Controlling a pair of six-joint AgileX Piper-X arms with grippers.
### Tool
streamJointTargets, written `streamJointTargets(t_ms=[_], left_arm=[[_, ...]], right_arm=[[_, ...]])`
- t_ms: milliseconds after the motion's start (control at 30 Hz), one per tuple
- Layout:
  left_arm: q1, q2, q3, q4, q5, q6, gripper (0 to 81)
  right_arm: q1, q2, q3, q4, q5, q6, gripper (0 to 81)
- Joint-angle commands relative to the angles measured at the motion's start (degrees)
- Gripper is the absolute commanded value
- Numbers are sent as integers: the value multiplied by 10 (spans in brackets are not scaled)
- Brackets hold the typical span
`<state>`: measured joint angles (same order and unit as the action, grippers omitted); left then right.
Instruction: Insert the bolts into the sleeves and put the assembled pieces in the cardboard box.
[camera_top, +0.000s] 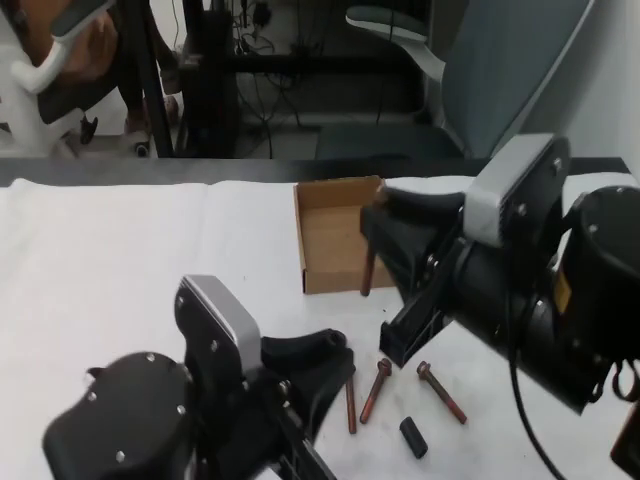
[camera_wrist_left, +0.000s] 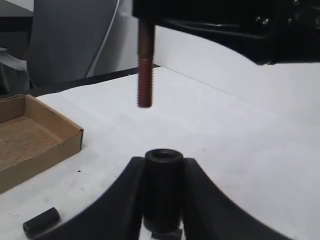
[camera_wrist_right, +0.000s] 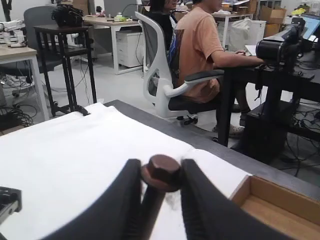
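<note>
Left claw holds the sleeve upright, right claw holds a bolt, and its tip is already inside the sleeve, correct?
No: the left wrist view shows the bolt hanging above the sleeve with a gap, tip not inside. The left claw does hold the sleeve upright, the right claw the bolt.

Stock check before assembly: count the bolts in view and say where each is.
4. One bolt in the right claw; three bolts loose on the bench between the arms. Arms may hide more.

Left hand low, closed on a sleeve; right hand higher, closed on a bolt pointing down
</note>
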<state>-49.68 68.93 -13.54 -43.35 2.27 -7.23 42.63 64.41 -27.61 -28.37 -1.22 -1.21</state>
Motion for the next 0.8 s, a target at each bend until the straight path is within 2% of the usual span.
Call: streamJointTargets(t_ms=[0,433,767], left_arm=[[-13,23,0,-46,-8,-5,18],[-13,39,-1,-96,-8,-18,18],[-4,39,-1,-53,-37,8,18]], right_arm=[[11,4,-3,-21,5,0,6],[24,4,-3,2,-5,21,6],[33,7,-3,7,0,25,6]])
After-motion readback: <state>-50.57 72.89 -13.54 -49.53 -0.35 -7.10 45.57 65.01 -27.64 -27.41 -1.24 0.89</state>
